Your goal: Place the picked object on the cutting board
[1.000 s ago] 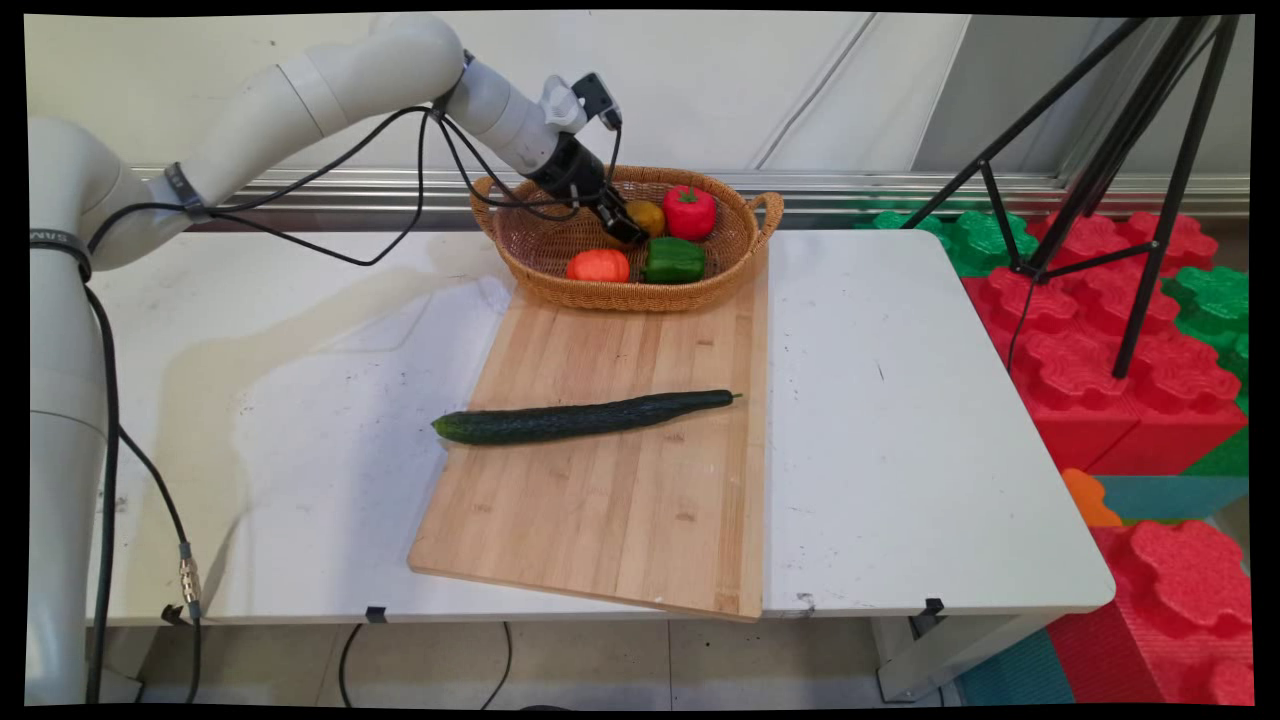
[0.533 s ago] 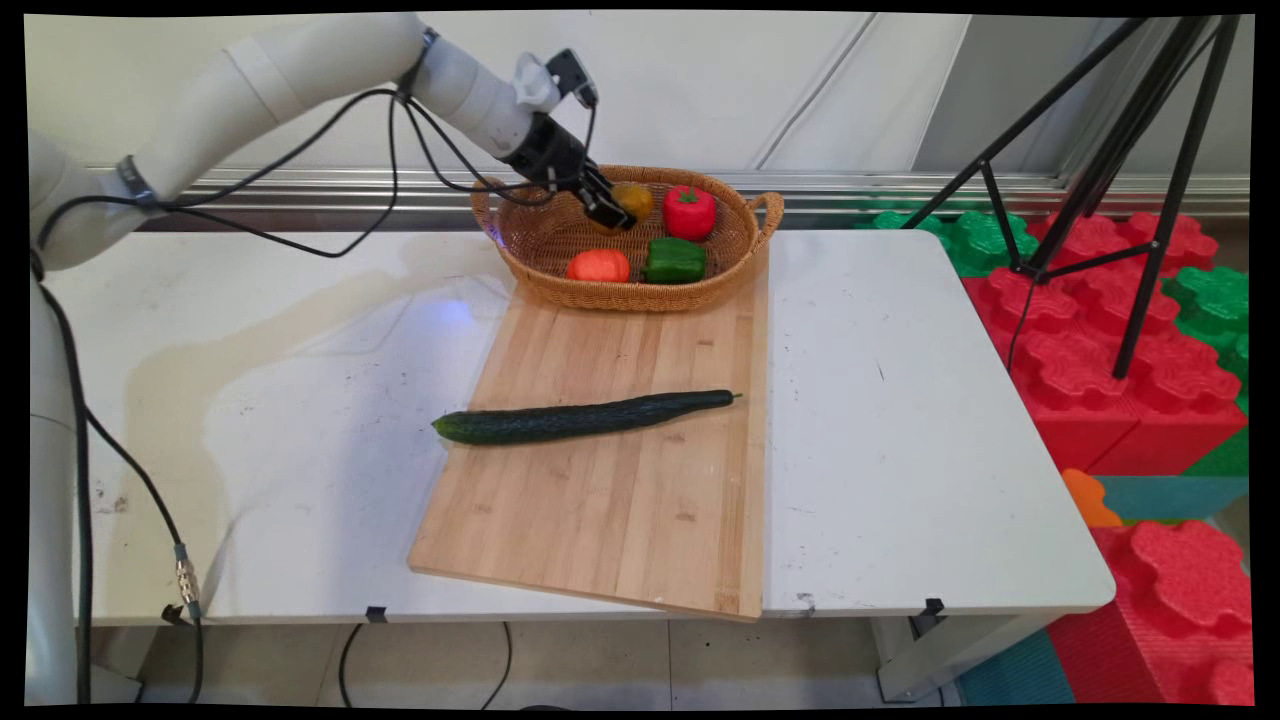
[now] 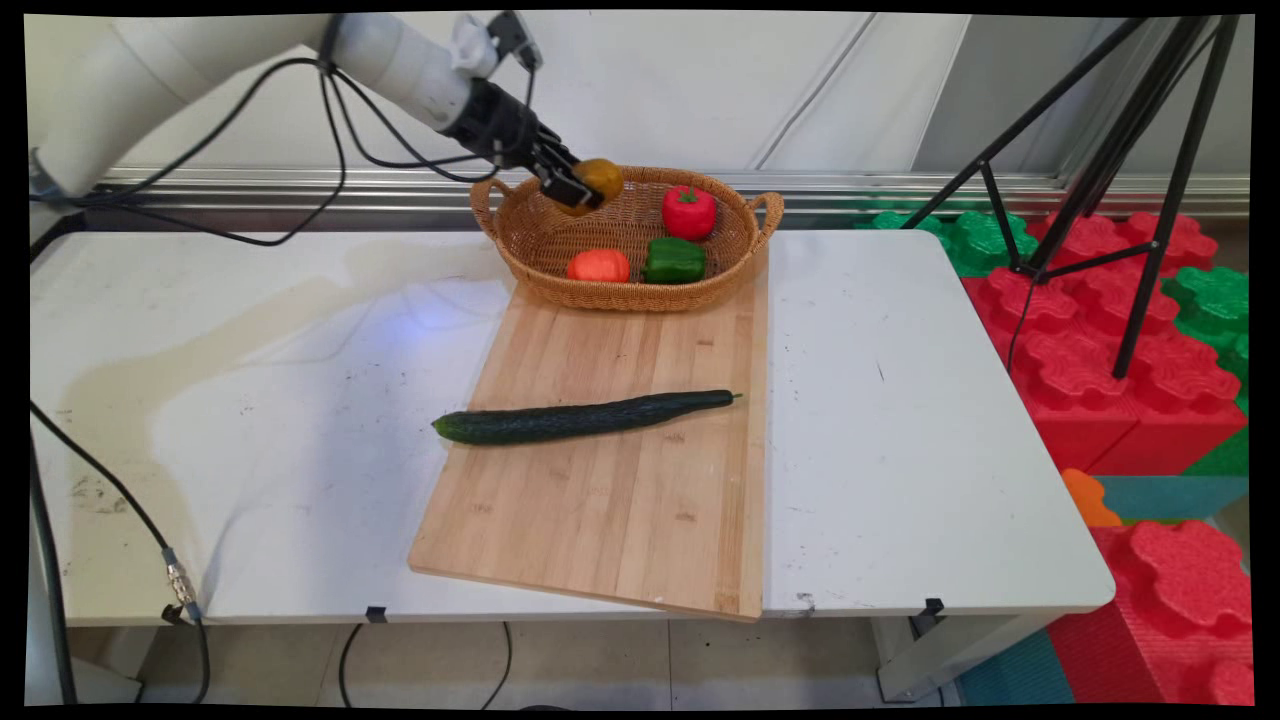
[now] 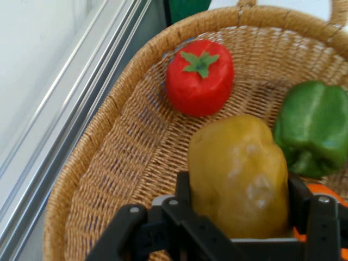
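Observation:
My gripper [image 3: 575,188] is shut on a yellow-brown potato [image 3: 600,177] and holds it in the air above the back left rim of a wicker basket [image 3: 740,265]. In the hand view the potato [image 4: 239,174] sits clamped between my black fingers [image 4: 187,198], with the basket [image 4: 103,163] below it. Inside the basket lie a red tomato [image 3: 689,211], a green pepper [image 3: 673,259] and an orange fruit [image 3: 598,266]. The hand view shows the tomato [image 4: 199,77] beyond the potato and the green pepper [image 4: 314,128] to its right.
A wooden cutting board [image 3: 610,500] lies on the white table [image 3: 900,420] in front of the basket, with a long dark cucumber [image 3: 580,417] across it. A black tripod [image 3: 1100,170] and red and green foam blocks [image 3: 1120,330] stand off the table's right side.
The gripper has risen and drawn back to the left, lifting the potato from the basket's floor up to above its back left rim.

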Action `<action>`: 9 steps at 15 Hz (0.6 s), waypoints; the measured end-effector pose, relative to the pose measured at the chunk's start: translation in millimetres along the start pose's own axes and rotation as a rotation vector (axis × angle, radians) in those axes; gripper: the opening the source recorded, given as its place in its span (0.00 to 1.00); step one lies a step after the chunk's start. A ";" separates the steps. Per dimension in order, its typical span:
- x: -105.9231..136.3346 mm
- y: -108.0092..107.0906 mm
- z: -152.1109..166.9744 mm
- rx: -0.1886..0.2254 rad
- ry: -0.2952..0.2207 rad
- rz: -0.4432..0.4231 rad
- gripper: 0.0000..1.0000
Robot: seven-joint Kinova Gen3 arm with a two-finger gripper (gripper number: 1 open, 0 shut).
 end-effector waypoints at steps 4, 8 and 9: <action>-4.4 7.4 -38.8 -0.023 0.029 -0.003 0.00; -13.6 19.1 -76.5 -0.053 0.043 -0.016 0.00; -17.3 23.5 -85.6 -0.065 0.043 -0.022 0.00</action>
